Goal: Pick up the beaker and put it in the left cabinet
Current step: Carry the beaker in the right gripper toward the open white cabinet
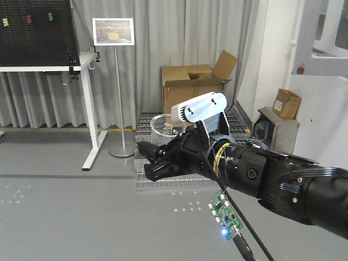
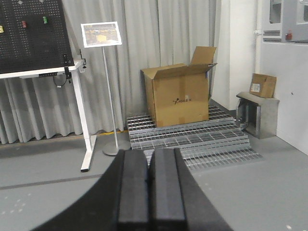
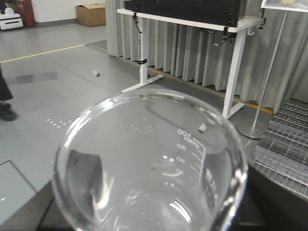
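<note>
A white table [image 2: 48, 71] stands on the left, by the grey curtains [image 2: 144, 38]. A black board full of little holes [image 2: 29, 33] sits on top of it, with a green peg [image 2: 44, 19] stuck in. Just beside the table is a thin pole with a picture sign [image 2: 100, 33]. A big open cardboard box [image 2: 180, 98] sits on metal floor grates [image 2: 202, 144]. On the right, a small cardboard box [image 2: 263, 85] rests on a low grey metal stand [image 2: 255, 113]. A yellow line [image 3: 43, 53] runs across the grey floor.
</note>
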